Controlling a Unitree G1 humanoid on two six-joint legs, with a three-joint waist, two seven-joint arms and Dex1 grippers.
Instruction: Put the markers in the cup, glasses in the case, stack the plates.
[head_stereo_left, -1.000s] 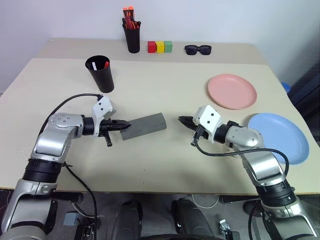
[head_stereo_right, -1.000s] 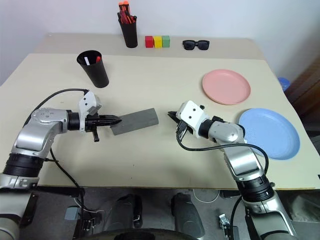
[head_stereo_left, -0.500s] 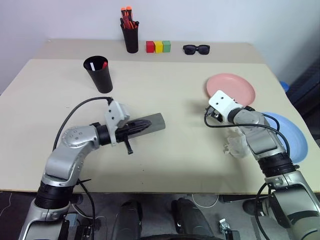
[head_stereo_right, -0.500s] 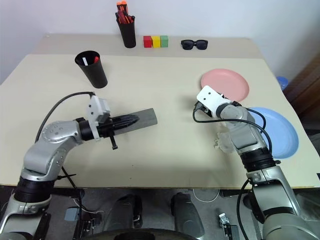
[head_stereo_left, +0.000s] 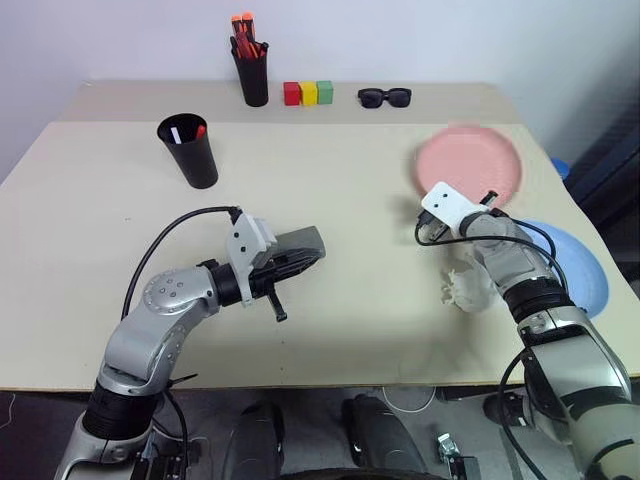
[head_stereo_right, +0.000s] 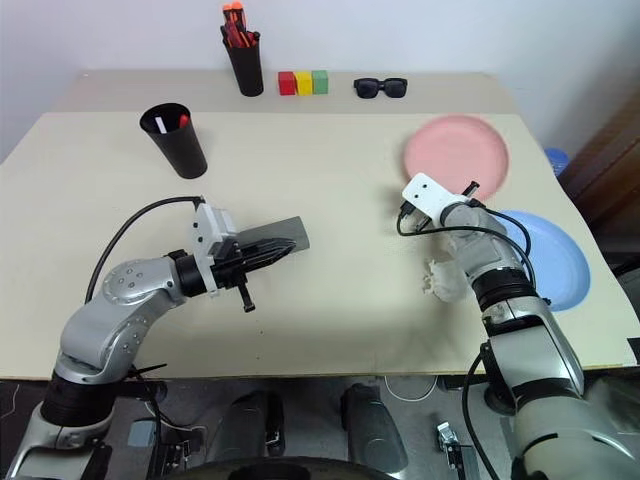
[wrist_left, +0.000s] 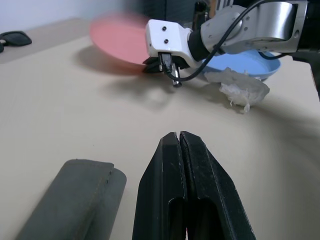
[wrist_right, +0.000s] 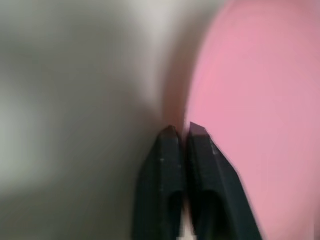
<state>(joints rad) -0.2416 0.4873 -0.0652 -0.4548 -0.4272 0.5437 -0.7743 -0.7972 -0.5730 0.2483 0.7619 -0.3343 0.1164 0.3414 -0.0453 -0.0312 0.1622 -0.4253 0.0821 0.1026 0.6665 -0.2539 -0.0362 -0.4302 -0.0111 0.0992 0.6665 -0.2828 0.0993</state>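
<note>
The grey case (head_stereo_left: 296, 243) lies closed at mid-table. My left gripper (head_stereo_left: 308, 260) hovers shut over its near side, holding nothing. The glasses lie at the far edge. The black cup (head_stereo_left: 191, 152) stands at the far left with the markers (head_stereo_left: 199, 131) upright inside, a white end and a red end showing. My right gripper (head_stereo_left: 489, 199) is shut on the near rim of the pink plate (head_stereo_left: 470, 160), which looks tilted up off the table with a shadow beneath. The blue plate (head_stereo_left: 578, 268) lies flat to the right, partly behind my right arm.
A narrow black holder of orange-capped markers (head_stereo_left: 251, 76), three coloured blocks (head_stereo_left: 308, 93) and black sunglasses (head_stereo_left: 384, 97) line the far edge. A crumpled clear wad (head_stereo_left: 463, 290) lies under my right forearm, beside the blue plate.
My right gripper swung away from the table's middle to the pink plate, opened and shut on its rim; the plate now looks lifted. My left gripper rose and moved over the case, staying shut.
</note>
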